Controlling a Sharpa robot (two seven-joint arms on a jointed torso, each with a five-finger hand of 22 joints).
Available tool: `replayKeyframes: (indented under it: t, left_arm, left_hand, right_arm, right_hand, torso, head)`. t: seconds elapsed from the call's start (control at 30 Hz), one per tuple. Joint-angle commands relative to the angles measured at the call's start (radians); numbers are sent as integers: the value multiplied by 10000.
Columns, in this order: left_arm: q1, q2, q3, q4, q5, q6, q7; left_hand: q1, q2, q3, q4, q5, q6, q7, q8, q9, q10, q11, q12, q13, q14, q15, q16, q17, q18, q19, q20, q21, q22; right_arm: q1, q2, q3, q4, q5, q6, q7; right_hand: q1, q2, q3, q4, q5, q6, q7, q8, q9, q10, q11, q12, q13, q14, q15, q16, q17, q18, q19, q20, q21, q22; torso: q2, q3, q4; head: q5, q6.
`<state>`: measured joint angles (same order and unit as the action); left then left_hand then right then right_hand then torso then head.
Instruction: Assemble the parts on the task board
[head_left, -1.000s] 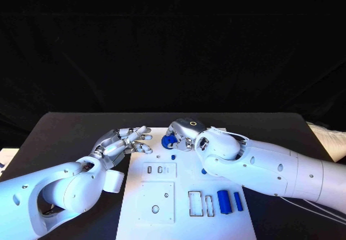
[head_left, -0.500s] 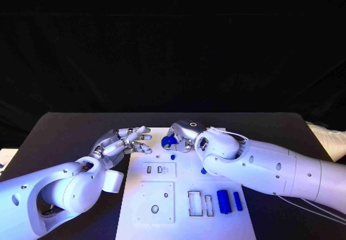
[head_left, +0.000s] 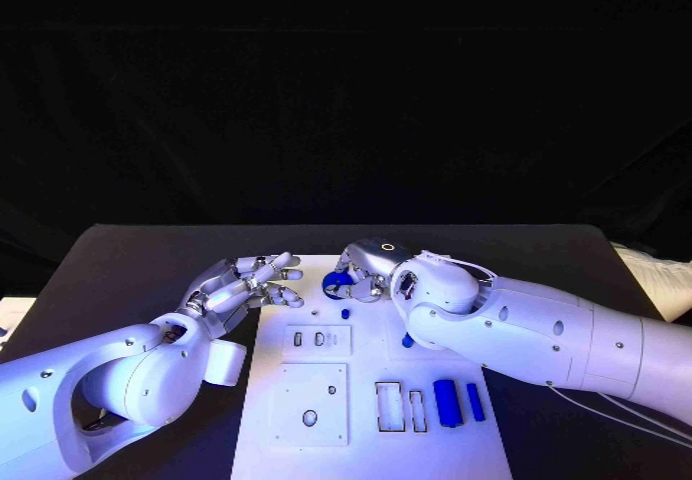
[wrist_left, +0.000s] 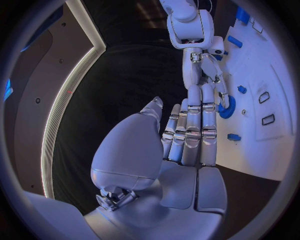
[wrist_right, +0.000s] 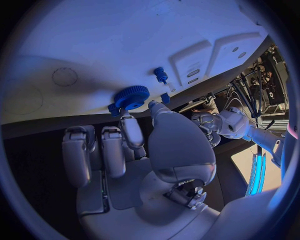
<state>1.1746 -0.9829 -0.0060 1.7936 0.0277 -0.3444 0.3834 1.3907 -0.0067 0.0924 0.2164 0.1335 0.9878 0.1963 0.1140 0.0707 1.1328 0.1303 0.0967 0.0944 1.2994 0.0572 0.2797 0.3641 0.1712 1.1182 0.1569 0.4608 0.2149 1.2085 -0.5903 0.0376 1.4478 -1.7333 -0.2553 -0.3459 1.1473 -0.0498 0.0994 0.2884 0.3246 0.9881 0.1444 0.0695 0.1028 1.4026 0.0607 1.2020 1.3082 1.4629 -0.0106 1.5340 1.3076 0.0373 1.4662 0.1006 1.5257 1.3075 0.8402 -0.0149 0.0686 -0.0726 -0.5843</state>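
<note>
The white task board (head_left: 372, 358) lies lengthwise in the middle of the black table. At its far end my right hand (head_left: 369, 268) pinches a blue gear (head_left: 342, 286) between thumb and fingertip, just over the board's surface (wrist_right: 112, 40); the right wrist view shows the gear (wrist_right: 131, 96) side on. My left hand (head_left: 245, 284) hovers by the board's far left edge, fingers (wrist_left: 190, 127) stretched out and holding nothing. A small blue peg (head_left: 346, 313) stands in the board just in front of the gear (wrist_left: 226, 108).
Two blue cylinders (head_left: 447, 403) (head_left: 476, 402) lie at the board's near right, beside two empty rectangular slots (head_left: 389, 407). Another small blue piece (head_left: 408, 342) peeks out beside my right forearm. Black table stretches on both sides of the board.
My right hand has shifted slightly with the gear still in its grip. The left hand has hardly moved.
</note>
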Motion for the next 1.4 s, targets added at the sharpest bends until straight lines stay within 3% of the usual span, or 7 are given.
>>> replayKeyframes:
  t: [0.03, 0.23, 0.4, 0.7, 0.93, 1.2, 1.4]
  left_arm:
    - [8, 3, 5, 22, 18, 212, 4]
    - [8, -34, 5, -1, 18, 203, 1]
    - [8, -67, 4, -20, 18, 207, 0]
    - [1, -47, -6, -115, 18, 223, 10]
    - [-20, 20, -31, -190, 19, 262, 14]
    - [-43, 79, -50, -278, 20, 285, 18]
    - [-59, 122, -57, -319, 20, 304, 16]
  left_hand:
    - [67, -27, -1, -42, -43, -15, 47, -62, -7, -30, 14, -42, 11, -28, 14, 18, 8, 84, -8, 35, 42, 13]
    - [67, -27, -1, -42, -43, -15, 47, -62, -7, -30, 14, -42, 11, -28, 14, 18, 8, 84, -8, 35, 42, 13]
    - [67, -27, -1, -42, -43, -15, 47, -62, -7, -30, 14, -42, 11, -28, 14, 18, 8, 84, -8, 35, 42, 13]
    - [70, -25, -3, -48, -44, -24, 52, -72, -8, -42, 19, -56, 11, -38, 18, 15, 25, 83, -16, 37, 45, 17]
    - [72, -24, -3, -51, -44, -24, 52, -73, -8, -43, 19, -58, 11, -40, 19, 14, 30, 83, -17, 38, 46, 18]
    - [78, -20, 0, -55, -43, -22, 51, -74, -7, -42, 19, -61, 12, -43, 19, 13, 36, 83, -20, 39, 47, 20]
    - [78, -20, 0, -55, -43, -22, 51, -74, -7, -42, 19, -61, 12, -43, 19, 13, 36, 83, -20, 39, 47, 20]
  right_arm:
    - [-51, -99, -43, -11, 189, 95, -241]
    - [-62, -561, -36, 363, 417, -1437, 495]
    - [-54, -1430, 22, 815, 2068, -2216, 2392]
    - [-12, -3217, 89, 1266, 4720, -1617, 4026]
    - [-50, -4335, 93, 1124, 5436, -1384, 4733]
    - [-242, -4680, 86, 626, 5495, -1275, 4918]
    - [-439, -4546, 86, 280, 5312, -1160, 4867]
  right_hand:
    - [56, 107, -96, -12, 177, 28, 5, -26, -3, 38, -10, 26, 28, 930, -5, 56, 1943, -171, 482, -20, 41, 1790]
    - [447, 61, -155, -97, 508, 39, 0, -31, 8, 95, -19, 157, 142, 934, -11, 63, 1959, -178, 502, -25, 54, 1821]
    - [908, 27, -135, -217, 598, -15, 19, -49, 0, 14, -9, 45, 92, 919, -5, 36, 1913, -150, 419, -22, -9, 1704]
    - [1772, -211, -166, -688, 165, 29, 17, -32, 12, 21, -24, 65, 133, 948, -15, 95, 2051, -171, 479, -29, 30, 1797]
    - [2552, -251, -127, -1175, -749, -24, 51, -56, -7, 81, -5, 155, 211, 990, -1, 182, 2234, -189, 530, -23, 68, 1875]
    - [2840, -373, -198, -1407, -934, -218, 91, -92, -57, 42, 28, 78, 172, 998, 27, 200, 2275, -185, 514, -1, 57, 1857]
    - [2888, -386, -231, -1450, -940, -333, 113, -97, -85, 14, 47, 20, 138, 997, 43, 199, 2275, -180, 501, 12, 48, 1841]
  torso:
    - [3, 6, -2]
    - [1, 17, -23]
    - [-25, 11, -50]
    - [-125, 72, -184]
    - [-183, 154, -215]
    - [-208, 238, -283]
    - [-196, 236, -250]
  head:
    - [-2, 13]
    - [-6, 23]
    - [-18, 62]
    - [-18, 65]
    - [-213, 33]
    - [-251, 27]
    - [-243, -2]
